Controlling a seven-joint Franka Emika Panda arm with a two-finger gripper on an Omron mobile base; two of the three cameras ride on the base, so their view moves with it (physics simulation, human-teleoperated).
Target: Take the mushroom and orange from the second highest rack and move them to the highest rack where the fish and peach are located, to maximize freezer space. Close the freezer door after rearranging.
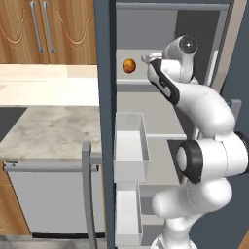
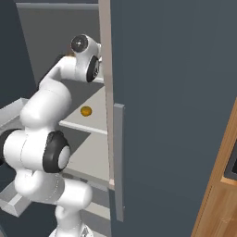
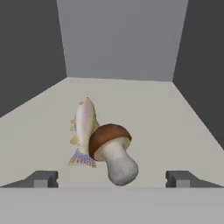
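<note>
Gripper stands wide, holding nothing; the mushroom lies just below the middle of the hand view on the top rack, touching the fish. Backing out carelessly could nudge it off.

At the centre of the hand view, a pale freezer rack carries a fish and a mushroom lying touching. The same shelf, mid-left in the right base view, holds an orange.
</note>
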